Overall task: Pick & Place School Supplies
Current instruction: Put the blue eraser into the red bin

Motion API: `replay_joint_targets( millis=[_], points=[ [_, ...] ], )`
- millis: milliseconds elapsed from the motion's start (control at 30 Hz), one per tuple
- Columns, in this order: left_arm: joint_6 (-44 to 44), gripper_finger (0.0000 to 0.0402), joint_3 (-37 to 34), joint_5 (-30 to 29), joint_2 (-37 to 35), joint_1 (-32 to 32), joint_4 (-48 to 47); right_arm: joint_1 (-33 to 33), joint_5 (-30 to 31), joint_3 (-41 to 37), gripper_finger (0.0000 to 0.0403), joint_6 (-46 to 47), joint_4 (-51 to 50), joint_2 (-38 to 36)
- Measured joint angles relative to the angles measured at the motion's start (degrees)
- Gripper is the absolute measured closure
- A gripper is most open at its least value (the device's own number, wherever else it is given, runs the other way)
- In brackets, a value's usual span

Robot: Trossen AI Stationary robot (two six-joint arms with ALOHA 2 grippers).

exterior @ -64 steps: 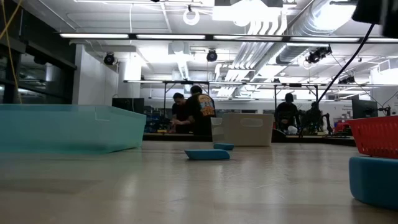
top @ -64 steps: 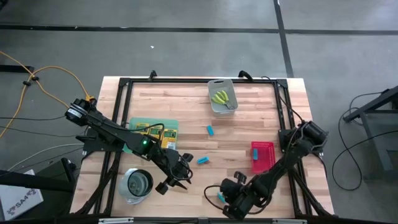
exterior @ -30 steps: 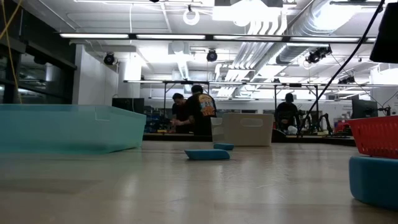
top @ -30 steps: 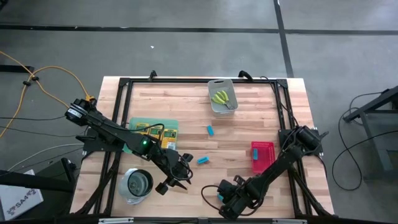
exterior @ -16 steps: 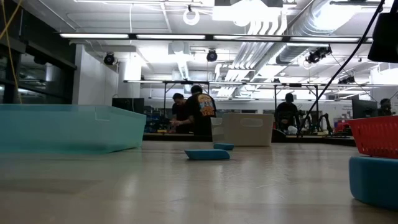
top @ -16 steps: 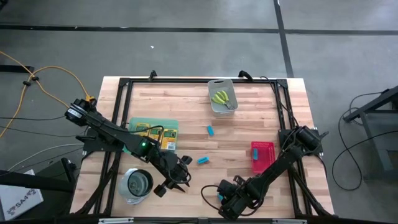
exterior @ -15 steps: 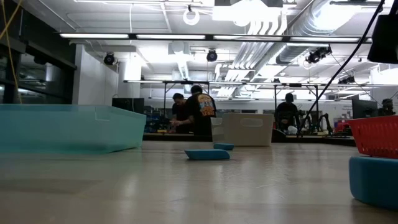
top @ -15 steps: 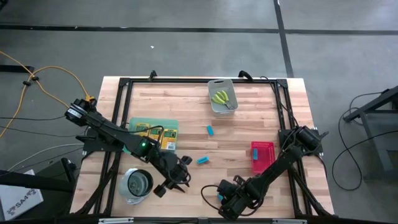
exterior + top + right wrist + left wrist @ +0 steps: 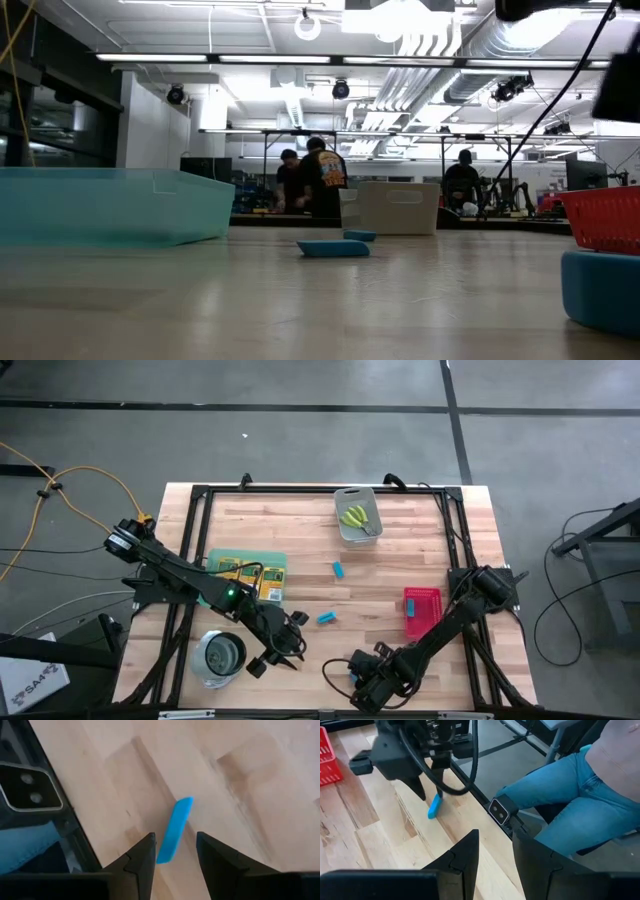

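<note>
My right gripper [image 9: 175,851] stands open just above the table's near edge, pointing steeply down. A light-blue block [image 9: 176,827] lies flat on the wood, one end between the fingertips; no touch shows. The left wrist view shows this block [image 9: 435,806] under the right gripper [image 9: 429,794]. My left gripper [image 9: 495,851] hovers open and empty to the left [image 9: 288,650]. Two more blue blocks [image 9: 338,569] [image 9: 325,617] lie mid-table. Crayon boxes [image 9: 250,572] rest in the green bin. Yellow-green tools [image 9: 355,517] lie in the grey bin.
A red tray [image 9: 422,610] stands right of centre and a round metal cup [image 9: 220,655] at the near left. The table's black frame and the low camera [image 9: 27,787] run close beside the near block. A person's leg in jeans [image 9: 570,790] shows beyond the near edge.
The near blue block has stayed where it lay. In the low view the dark parts of my right arm at the top right have shifted a little.
</note>
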Motion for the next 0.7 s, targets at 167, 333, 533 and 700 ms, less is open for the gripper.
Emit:
replay_joint_targets(
  millis=[167, 333, 533, 700],
  points=[
    [-0.2, 0.0287, 0.0, 0.0, 0.0, 0.0, 0.0, 0.0, -2.1, 0.0, 0.0270, 0.0, 1.7, 2.9],
    [-0.2, 0.0287, 0.0, 0.0, 0.0, 0.0, 0.0, 0.0, -2.6, 0.0, 0.0270, 0.0, 2.5, 3.8],
    [-0.2, 0.0287, 0.0, 0.0, 0.0, 0.0, 0.0, -0.1, -1.8, 0.1, 0.0270, 0.2, 2.4, 3.8],
    [-0.2, 0.0287, 0.0, 0.0, 0.0, 0.0, 0.0, -0.1, -1.7, 0.1, 0.0285, 0.2, 2.2, 3.9]
  ],
)
